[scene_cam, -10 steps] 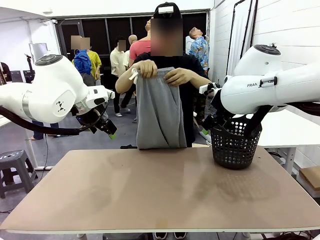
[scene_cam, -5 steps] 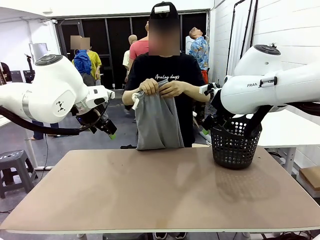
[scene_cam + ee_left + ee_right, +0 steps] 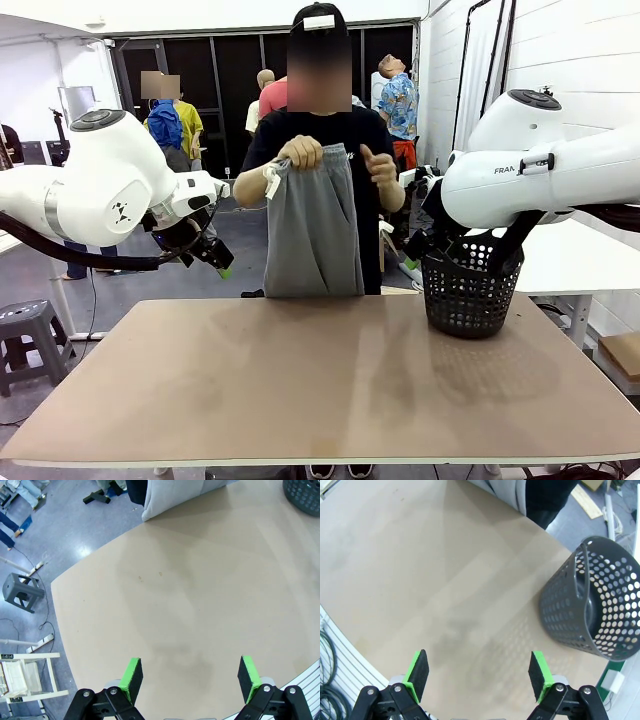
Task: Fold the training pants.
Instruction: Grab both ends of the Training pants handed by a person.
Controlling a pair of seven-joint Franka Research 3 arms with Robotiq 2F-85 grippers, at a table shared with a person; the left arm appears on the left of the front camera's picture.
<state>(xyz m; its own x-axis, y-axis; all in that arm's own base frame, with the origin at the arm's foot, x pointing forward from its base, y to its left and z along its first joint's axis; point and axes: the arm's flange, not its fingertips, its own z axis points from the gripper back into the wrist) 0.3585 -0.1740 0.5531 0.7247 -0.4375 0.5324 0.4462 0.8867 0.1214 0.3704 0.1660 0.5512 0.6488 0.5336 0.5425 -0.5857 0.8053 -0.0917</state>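
Hanging training pants (image 3: 312, 225) reach the table's (image 3: 300, 390) far edge.

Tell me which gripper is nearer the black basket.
Right. The right gripper hangs open just beside the black basket; the left gripper hangs open on the other side of the training pants.

Count on inspection: one pair of light grey jersey training pants (image 3: 312, 230); one dark perforated plastic basket (image 3: 468, 295); one tan flat worktop (image 3: 320, 380); two white robot arms, left arm (image 3: 100, 190) and right arm (image 3: 540, 170); one grey plastic stool (image 3: 25, 330).
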